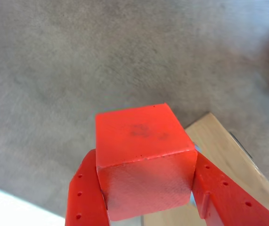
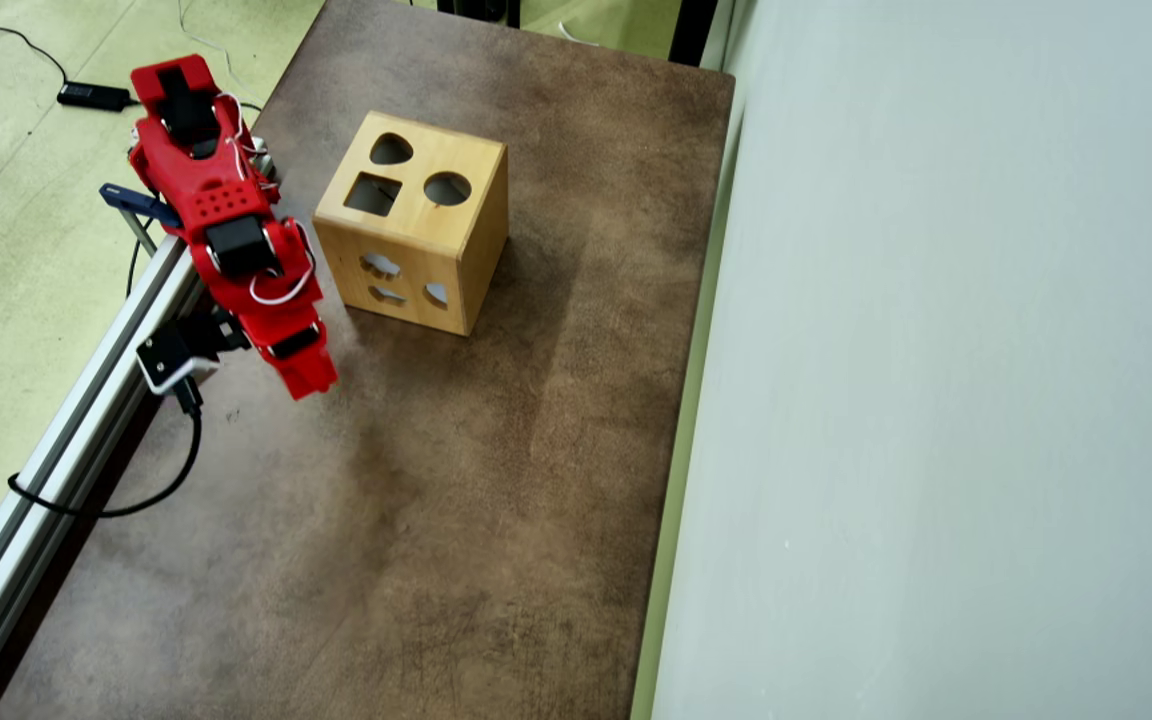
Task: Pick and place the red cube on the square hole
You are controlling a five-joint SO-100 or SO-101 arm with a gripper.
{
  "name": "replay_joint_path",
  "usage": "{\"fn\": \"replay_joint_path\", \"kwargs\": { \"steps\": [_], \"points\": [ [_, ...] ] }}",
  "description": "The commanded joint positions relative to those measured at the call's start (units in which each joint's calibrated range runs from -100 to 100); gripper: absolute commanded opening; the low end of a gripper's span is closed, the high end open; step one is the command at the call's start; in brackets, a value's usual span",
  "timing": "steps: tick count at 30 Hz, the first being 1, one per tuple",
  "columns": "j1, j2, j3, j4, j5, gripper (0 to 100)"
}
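Observation:
In the wrist view my red gripper [image 1: 146, 188] is shut on the red cube [image 1: 141, 155], which sits between both red fingers [image 1: 85, 193] and is held above the table. A corner of the wooden shape-sorter box [image 1: 224, 155] shows behind the cube at the right. In the overhead view the box [image 2: 416, 225] stands on the brown table, with a square hole [image 2: 373, 194] in its top beside a heart-shaped and a round hole. My gripper [image 2: 306, 375] hangs left of and in front of the box; the cube is hidden under the arm there.
The brown table [image 2: 436, 500] runs toward the bottom of the overhead view. An aluminium rail [image 2: 66, 440] with a black cable runs along its left edge. A pale wall or panel [image 2: 936, 400] borders the right side.

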Motion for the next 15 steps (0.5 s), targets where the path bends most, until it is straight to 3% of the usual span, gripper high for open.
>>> {"fn": "replay_joint_path", "kwargs": {
  "steps": [1,6,15],
  "points": [
    [-0.4,-10.6,-0.6,0.7,0.4,8],
    [-2.1,-16.5,-0.5,0.7,0.4,8],
    [-17.8,-21.4,-0.4,0.7,-0.1,7]
  ]
}}
